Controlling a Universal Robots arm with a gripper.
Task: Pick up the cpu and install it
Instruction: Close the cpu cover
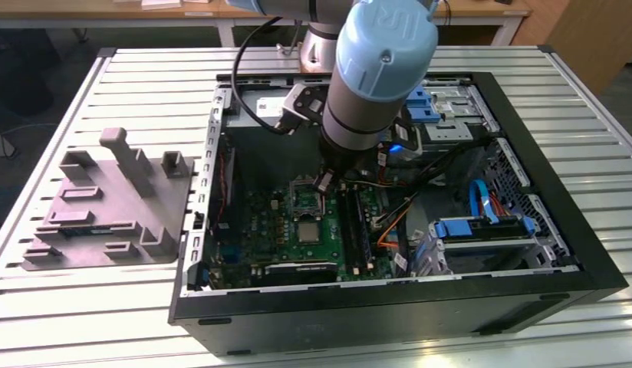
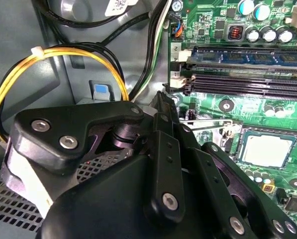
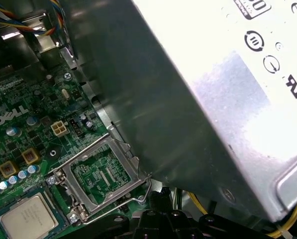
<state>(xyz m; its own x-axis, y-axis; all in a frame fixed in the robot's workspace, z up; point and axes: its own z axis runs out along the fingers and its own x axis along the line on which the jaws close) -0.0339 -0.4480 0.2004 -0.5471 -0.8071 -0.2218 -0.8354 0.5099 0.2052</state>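
1. Scene: open black desktop PC case (image 1: 561, 253) lies on its side on a slatted white metal table (image 1: 142, 84), centre-right of the exterior view. A large grey moulded plastic tray (image 1: 106, 207) sits at centre-left, well apart from the work area.
2. Arm: the light-blue and grey robot arm (image 1: 383, 54) reaches down into the case from upper centre. Its black multi-link gripper (image 2: 160, 99) is low over the green motherboard (image 1: 295, 238), near the socket area.
3. Tool state: the gripper is shut. In the second wrist view the black linkages mask the tips. Nothing is seen held.
4. Task item: the cpu (image 3: 24, 219), a small flat square chip with a pale silver-grey metal top, lies flat in the black square socket (image 3: 48, 195) on the board. It shows at lower left of the first wrist view, centre-right of the second wrist view (image 2: 265, 148), and below centre in the exterior view (image 1: 309, 231).
5. Retention: the hinged silver metal load frame (image 3: 103, 174) stands open, tilted up just beside the chip, w/ its wire lever (image 3: 138, 196) unlatched.
6. Progress (judgement): pick and placement appear done, since the chip looks seated and apart from the gripper. Frame not yet closed and lever not yet latched, so install reads as incomplete.
7. Nearby: a silver sheet-metal power supply box (image 3: 223, 89) fills the upper right of the first wrist view.
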